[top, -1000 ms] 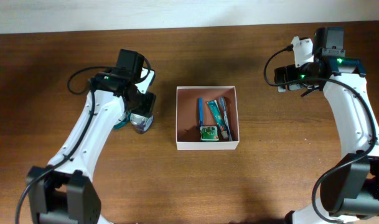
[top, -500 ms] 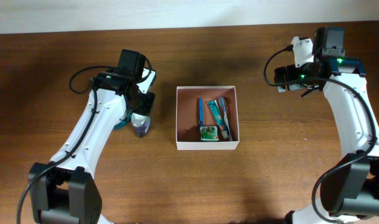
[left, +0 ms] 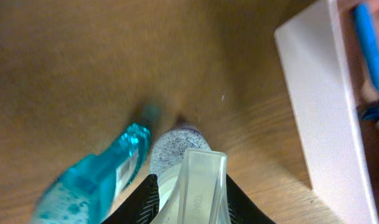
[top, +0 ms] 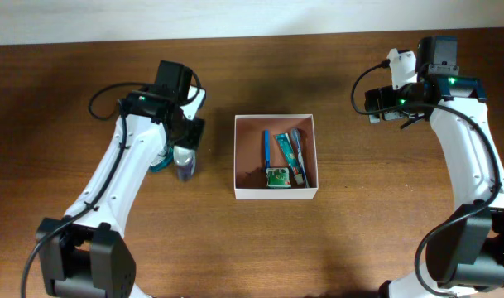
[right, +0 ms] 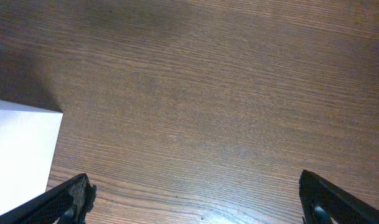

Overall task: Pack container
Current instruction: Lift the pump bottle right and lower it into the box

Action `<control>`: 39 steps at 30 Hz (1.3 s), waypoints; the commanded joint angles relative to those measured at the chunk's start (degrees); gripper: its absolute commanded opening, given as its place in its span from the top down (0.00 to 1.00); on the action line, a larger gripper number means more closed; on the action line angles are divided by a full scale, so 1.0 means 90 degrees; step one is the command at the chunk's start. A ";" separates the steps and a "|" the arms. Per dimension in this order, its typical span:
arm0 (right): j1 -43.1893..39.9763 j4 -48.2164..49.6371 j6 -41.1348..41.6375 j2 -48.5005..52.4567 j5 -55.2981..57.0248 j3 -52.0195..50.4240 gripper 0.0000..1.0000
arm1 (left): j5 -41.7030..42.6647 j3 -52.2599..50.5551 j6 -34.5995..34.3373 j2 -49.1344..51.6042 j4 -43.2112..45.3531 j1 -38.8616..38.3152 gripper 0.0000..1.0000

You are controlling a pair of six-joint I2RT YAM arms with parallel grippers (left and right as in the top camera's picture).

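Where the brown wooden desk (top: 359, 232) lies between the two arms, the container (top: 276, 194), a square shallow box with thin white walls and a reddish-brown inner floor, is seen standing flat near the middle. Inside it, a slim blue stick-shaped item (top: 266, 149) is laid near the middle, a teal tube (top: 282, 149) and a second narrow tube with a red band (top: 296, 159) are laid beside it, and a small green-and-white packet (top: 276, 176) is placed at the near wall. The left end effector (left: 192, 186) is held just left of the container, apart from its wall, and its black fingers (left: 147, 196) are closed narrowly on a small translucent bottle (left: 198, 177) of clear plastic with a grey speckled round end (left: 177, 144). Whether that bottle is resting on the desk or is raised off it cannot be told. A teal transparent plastic bottle (left: 99, 180) is seen lying tilted on the desk just beside the held one, on the side away from the container. In the left wrist view, the container's white outer wall is shown at the right edge, with the blue item visible within. The right end effector (right: 194, 180) is held far to the right of the container, above bare wood, its fingers (right: 74, 196) spread wide with nothing gripped between them; a corner of the white container is caught at the left edge of the right wrist view.
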 commanded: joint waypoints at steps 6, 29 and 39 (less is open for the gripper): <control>-0.0029 0.0017 0.0075 0.0049 0.0012 0.0078 0.02 | 0.0916 0.1037 0.0027 0.0002 0.0032 -0.0005 0.70; -0.0029 0.0017 0.0075 0.0049 0.0012 0.0078 0.02 | 0.1416 0.2033 0.0554 -0.0306 0.0593 -0.0814 0.72; -0.0029 0.0017 0.0075 0.0049 0.0012 0.0078 0.02 | 0.1462 0.2030 0.1197 -0.0291 0.0930 -0.1353 0.72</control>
